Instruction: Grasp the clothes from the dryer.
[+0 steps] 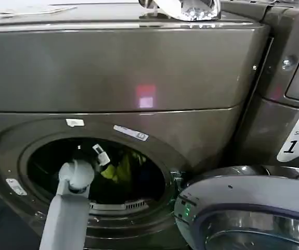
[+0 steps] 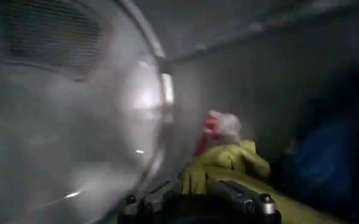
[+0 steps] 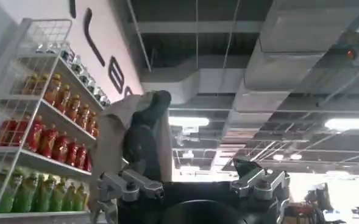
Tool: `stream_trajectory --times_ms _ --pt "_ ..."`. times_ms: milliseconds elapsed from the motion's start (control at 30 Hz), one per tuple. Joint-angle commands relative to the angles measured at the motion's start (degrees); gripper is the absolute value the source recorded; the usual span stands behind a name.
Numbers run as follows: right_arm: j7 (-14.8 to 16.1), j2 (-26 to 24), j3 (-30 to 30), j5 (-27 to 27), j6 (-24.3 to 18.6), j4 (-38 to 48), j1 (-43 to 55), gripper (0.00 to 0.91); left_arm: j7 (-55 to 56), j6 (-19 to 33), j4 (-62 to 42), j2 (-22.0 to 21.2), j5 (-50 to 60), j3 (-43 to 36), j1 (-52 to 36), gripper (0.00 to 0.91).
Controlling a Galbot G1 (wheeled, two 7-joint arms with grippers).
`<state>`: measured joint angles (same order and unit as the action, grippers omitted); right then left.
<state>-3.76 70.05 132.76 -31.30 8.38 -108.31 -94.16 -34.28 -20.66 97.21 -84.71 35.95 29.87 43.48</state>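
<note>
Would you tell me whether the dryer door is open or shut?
Open: the door is swung aside, and the left arm reaches through the dryer porthole.

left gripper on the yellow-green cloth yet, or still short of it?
On it. In the left wrist view the left gripper is closed, and the yellow-green cloth is held between its fingertips inside the dryer drum.

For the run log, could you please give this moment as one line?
left gripper: closed on yellow-green cloth, inside dryer | right gripper: open, idle

Pale grey left arm (image 1: 66,208), rounded joint
</note>
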Motion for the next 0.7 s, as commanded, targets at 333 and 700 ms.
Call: stream_trajectory --times_ms 333,700 --pt "0.67 0.80 -0.60 0.31 -2.51 -0.37 -0.24 0.907 46.37 0.19 4.12 -5.80 -33.49 -2.83 6.72 0.000" --pt "0.80 1.42 -0.70 -0.87 -4.34 -0.90 -0.40 0.907 46.19 -0.13 5.71 -5.16 -34.92 -3.00 8.18 0.000"
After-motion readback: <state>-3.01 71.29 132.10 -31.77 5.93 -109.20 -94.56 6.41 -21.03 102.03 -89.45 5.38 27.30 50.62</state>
